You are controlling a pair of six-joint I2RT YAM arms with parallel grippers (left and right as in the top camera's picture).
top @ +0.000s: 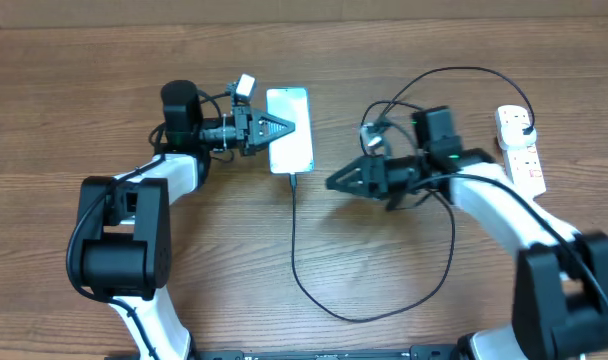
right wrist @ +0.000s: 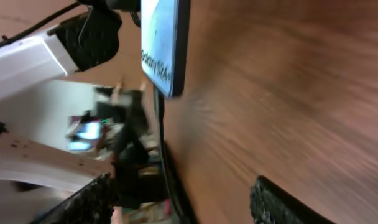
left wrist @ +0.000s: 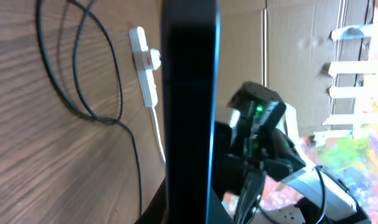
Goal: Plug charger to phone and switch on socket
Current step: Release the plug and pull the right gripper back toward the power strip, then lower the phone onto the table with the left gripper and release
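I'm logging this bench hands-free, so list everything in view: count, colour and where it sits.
phone: one, black edges, lit pale screen; held above the table by the left gripper, upper centre.
charger: one, thin black cable; from the phone's near end, looping across the table to the socket.
socket: one, white strip with red switches; far right.
table: one, brown wood.
cardboard: brown; behind the table.
left gripper: one, black; at the phone's side edge.
right gripper: one, black, open, empty; beside the cable near the phone.
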